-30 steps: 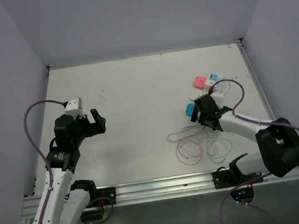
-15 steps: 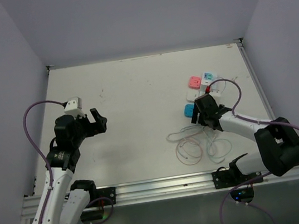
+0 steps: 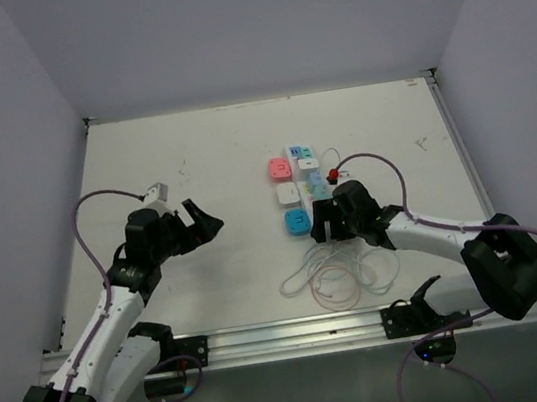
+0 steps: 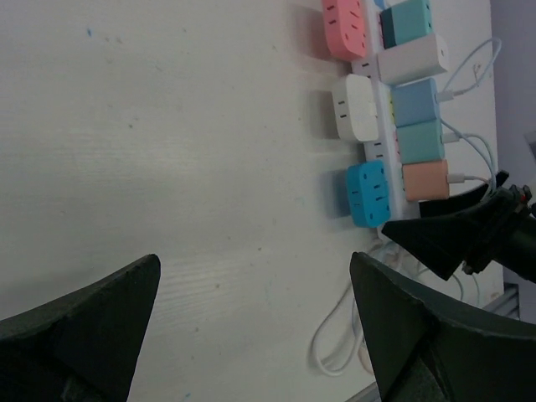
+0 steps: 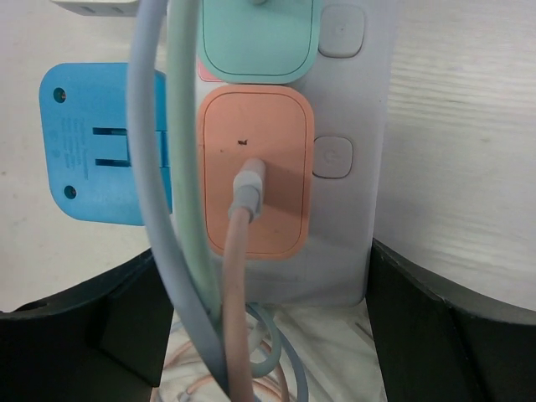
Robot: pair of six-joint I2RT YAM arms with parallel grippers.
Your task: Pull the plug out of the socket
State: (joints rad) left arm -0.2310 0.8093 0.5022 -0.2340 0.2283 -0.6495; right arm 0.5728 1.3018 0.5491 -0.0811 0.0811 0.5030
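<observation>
The long white rectangular power strip lies on the pale worktop, with its near end between the fingers of the right end effector. This end effector is set wide, with one finger at each long side of the strip, and the strip is gripped by it. Just ahead of its fingers, an orange square plug with a pink cable is seated in the strip. A blue square adapter is seen just left of this plug. The left end effector is spread fully and nothing is held in it; the strip is well apart from it, ahead and to its right.
</observation>
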